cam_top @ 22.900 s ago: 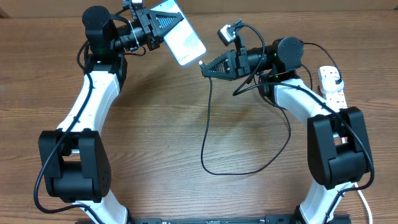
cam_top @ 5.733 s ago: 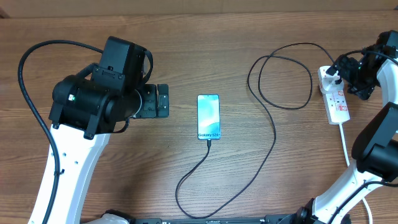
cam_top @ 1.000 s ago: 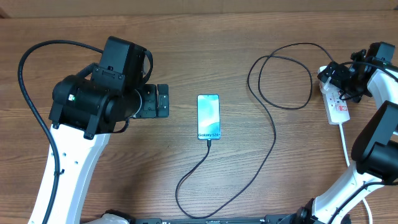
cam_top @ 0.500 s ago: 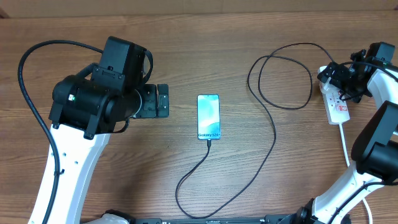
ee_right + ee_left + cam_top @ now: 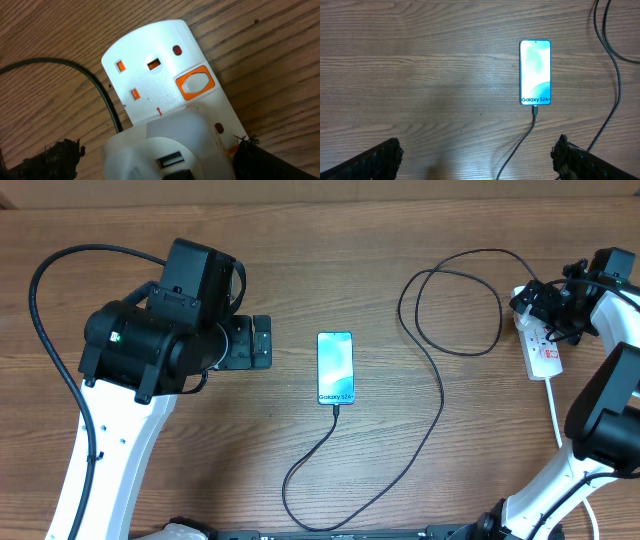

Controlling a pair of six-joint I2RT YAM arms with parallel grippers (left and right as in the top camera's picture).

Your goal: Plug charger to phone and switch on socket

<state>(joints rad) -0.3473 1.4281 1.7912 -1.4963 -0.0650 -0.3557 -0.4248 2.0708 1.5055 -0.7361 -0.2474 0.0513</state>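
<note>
The phone (image 5: 335, 368) lies flat mid-table, its blue-cyan screen up. The charger's thin black cable (image 5: 441, 385) has its tip in the phone's near short edge and loops away to the right. From the left wrist, the phone (image 5: 535, 72) and cable (image 5: 520, 145) lie ahead of my open, empty left gripper (image 5: 477, 156). That left gripper (image 5: 258, 342) hovers left of the phone. The white socket (image 5: 541, 345) sits at the right edge. My right gripper (image 5: 157, 161) stands open over the socket (image 5: 150, 65), straddling a white adapter (image 5: 165, 150) plugged into it. An orange-framed switch (image 5: 195, 82) shows.
The socket's thick white cord (image 5: 556, 408) runs toward the table's near edge beside the right arm. The left arm's own black cable (image 5: 42, 295) arcs over the far left. Bare wood lies around the phone.
Since the oldest frame the phone has gone from my left gripper to the table with the cable in it. Over the last second nothing has visibly moved.
</note>
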